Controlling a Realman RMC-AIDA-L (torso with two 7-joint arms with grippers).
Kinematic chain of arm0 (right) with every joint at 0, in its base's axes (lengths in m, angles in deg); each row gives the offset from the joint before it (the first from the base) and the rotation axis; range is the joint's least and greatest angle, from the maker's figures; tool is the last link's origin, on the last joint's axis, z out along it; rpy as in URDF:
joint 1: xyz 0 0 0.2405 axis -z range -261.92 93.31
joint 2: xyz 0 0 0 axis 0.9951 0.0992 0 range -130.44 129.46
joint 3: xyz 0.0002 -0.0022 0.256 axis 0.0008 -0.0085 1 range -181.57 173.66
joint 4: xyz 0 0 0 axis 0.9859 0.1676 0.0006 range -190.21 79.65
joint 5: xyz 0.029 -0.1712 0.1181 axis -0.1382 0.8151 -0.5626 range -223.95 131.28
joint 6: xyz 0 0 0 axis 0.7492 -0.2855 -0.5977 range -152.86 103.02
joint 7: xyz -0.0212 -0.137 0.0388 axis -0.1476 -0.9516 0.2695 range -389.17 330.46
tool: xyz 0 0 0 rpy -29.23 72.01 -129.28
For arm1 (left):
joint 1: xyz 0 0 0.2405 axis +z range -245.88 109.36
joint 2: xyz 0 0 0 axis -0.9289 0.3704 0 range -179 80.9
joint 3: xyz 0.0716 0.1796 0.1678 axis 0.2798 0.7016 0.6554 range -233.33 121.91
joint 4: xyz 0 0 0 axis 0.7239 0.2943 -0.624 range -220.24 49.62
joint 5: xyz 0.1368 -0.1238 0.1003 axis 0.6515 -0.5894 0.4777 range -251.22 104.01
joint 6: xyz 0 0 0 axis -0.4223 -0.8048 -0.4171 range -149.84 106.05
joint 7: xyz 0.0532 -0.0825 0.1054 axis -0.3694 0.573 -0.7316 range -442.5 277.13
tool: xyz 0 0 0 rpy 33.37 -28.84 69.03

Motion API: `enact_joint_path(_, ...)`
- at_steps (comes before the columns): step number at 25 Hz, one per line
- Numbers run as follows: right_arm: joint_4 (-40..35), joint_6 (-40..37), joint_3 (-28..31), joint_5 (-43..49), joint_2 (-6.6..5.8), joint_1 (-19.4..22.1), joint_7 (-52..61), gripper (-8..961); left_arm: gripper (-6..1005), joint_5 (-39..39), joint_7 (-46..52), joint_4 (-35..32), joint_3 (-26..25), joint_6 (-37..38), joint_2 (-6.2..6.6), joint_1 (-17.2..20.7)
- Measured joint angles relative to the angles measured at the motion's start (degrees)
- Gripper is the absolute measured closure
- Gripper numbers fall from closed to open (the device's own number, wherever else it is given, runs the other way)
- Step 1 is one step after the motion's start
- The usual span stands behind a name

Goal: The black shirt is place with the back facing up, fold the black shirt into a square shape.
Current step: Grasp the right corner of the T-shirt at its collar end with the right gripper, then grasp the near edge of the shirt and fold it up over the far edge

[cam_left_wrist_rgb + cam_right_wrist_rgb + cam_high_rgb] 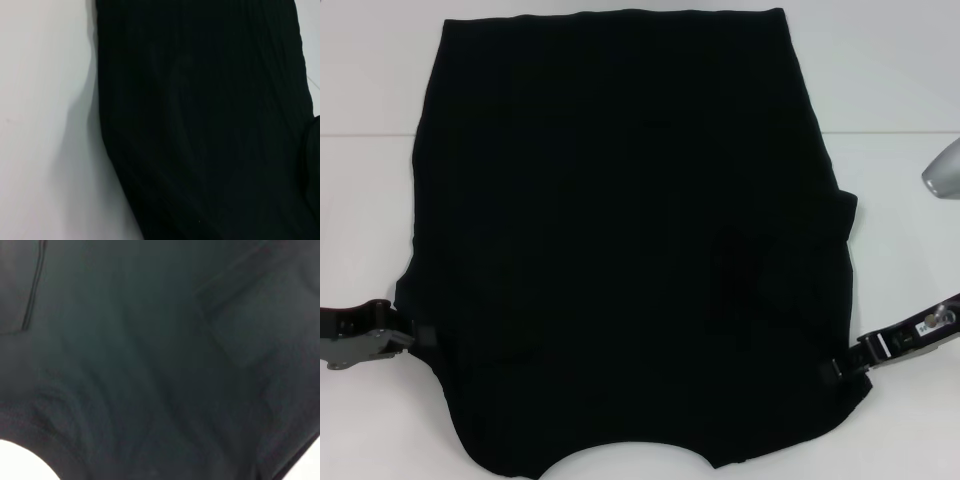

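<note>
The black shirt [620, 250] lies spread flat on the white table [365, 200], its curved neckline [630, 462] at the near edge and its straight hem at the far end. A folded flap shows at its right edge [845, 215]. My left gripper [420, 335] sits at the shirt's near left edge, and my right gripper [835, 372] at its near right edge. The left wrist view shows the shirt [200, 125] beside bare table. Black fabric [150, 365] with a seam fills the right wrist view.
A grey rounded object [942, 170] stands at the right border of the head view. White table surface surrounds the shirt on the left, right and far sides.
</note>
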Motion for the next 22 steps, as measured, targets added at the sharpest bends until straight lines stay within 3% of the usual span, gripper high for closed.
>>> enact_joint_path(4, 1.1, -0.1, -0.3, 0.1, 0.05, -0.4, 0.0, 425, 943, -0.1, 0.0, 0.0, 0.0, 0.0, -0.06, 0.0)
enact_joint_path(15, 0.4, -1.4, 0.3, 0.1, -0.51, 0.1, 0.8, 880, 944, -0.1, -0.2, 0.0, 0.0, 0.4, -0.08, 0.2)
enact_joint_path(22, -2.9, -7.2, 2.1, 0.1, -1.36, 2.6, 1.0, 895, 944, -0.1, -4.3, 0.0, 1.0, 6.0, -0.08, -0.4)
